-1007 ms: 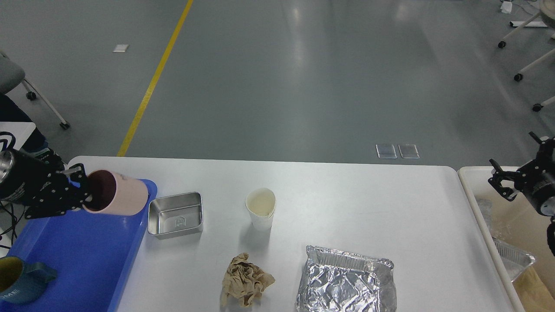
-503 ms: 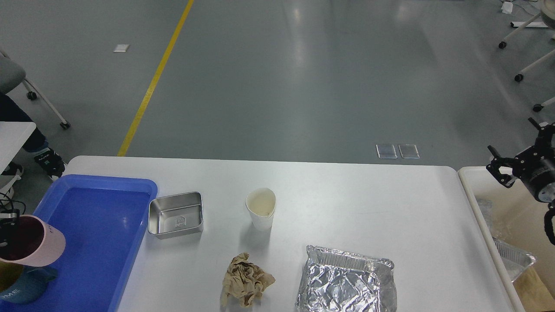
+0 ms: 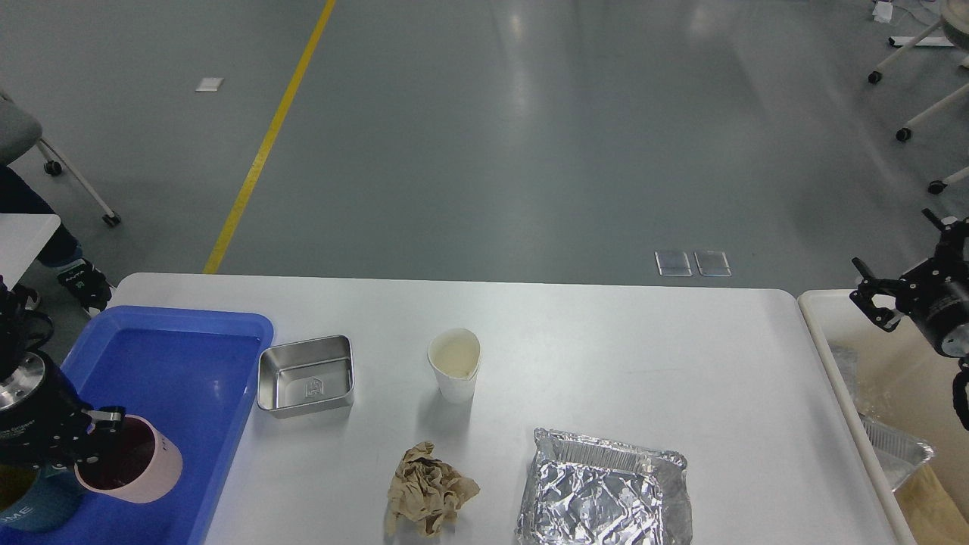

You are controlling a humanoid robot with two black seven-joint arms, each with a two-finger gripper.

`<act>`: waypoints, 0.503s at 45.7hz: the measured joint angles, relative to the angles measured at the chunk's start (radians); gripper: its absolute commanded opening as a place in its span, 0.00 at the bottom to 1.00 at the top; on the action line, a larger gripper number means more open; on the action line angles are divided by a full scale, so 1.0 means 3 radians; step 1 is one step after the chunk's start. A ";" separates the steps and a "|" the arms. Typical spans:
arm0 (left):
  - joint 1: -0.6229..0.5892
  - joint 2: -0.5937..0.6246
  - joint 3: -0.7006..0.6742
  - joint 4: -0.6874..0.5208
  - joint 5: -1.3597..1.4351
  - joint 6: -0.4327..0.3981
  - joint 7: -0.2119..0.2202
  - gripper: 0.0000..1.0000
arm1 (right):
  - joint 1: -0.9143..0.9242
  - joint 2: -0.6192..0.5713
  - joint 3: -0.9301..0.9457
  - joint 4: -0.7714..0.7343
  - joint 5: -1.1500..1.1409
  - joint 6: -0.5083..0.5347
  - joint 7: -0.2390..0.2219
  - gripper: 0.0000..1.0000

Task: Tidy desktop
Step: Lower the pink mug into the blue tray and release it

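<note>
The white desktop (image 3: 643, 356) carries a shallow steel dish (image 3: 306, 376), a white paper cup (image 3: 454, 365), a crumpled brown paper ball (image 3: 429, 490) and a crumpled foil container (image 3: 603, 492). My left gripper (image 3: 95, 448) is shut on the rim of a pink cup (image 3: 136, 471), holding it low over the near part of the blue tray (image 3: 189, 356). The cup leans slightly with its dark inside showing. My right gripper (image 3: 877, 299) is open and empty, hovering above the far corner of the cream bin (image 3: 816, 304) at the right.
A teal mug (image 3: 30, 506) sits in the blue tray's near left corner, right beside the pink cup. A foil tray (image 3: 897, 453) and brown paper lie inside the cream bin. Chair legs and castors stand on the grey floor beyond the table.
My left gripper has carried the pink cup from the tray's far edge toward me, out to the left, then down over the tray's near part by the teal mug. The right arm barely moved.
</note>
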 measured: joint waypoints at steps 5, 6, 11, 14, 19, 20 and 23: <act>0.0059 -0.0018 0.0004 0.0019 0.0052 0.0000 0.0000 0.00 | -0.0001 -0.0003 0.0000 -0.0003 0.0000 0.0000 0.0000 1.00; 0.0069 -0.0019 0.0005 0.0021 0.0069 0.0000 0.0000 0.00 | -0.0001 -0.0003 0.0000 -0.0003 0.0000 0.0000 0.0000 1.00; 0.0131 -0.0020 0.0006 0.0031 0.0146 0.0000 0.0000 0.00 | 0.0000 -0.0003 0.0000 -0.0003 0.0000 -0.0002 0.0000 1.00; 0.0156 -0.0020 0.0005 0.0033 0.0168 0.0000 0.0000 0.00 | 0.0002 -0.0003 0.0000 -0.0002 0.0000 -0.0009 0.0000 1.00; 0.0194 -0.0028 -0.0011 0.0077 0.0189 0.0000 0.0000 0.00 | 0.0004 0.0009 0.0000 0.0001 0.0000 -0.0016 0.0000 1.00; 0.0208 -0.0035 -0.0020 0.0094 0.0197 0.0000 0.0000 0.00 | 0.0004 0.0013 0.0000 0.0001 0.0000 -0.0018 0.0000 1.00; 0.0231 -0.0080 -0.0039 0.0123 0.0226 0.0000 0.0001 0.00 | 0.0004 0.0023 0.0000 0.0004 0.0000 -0.0021 0.0000 1.00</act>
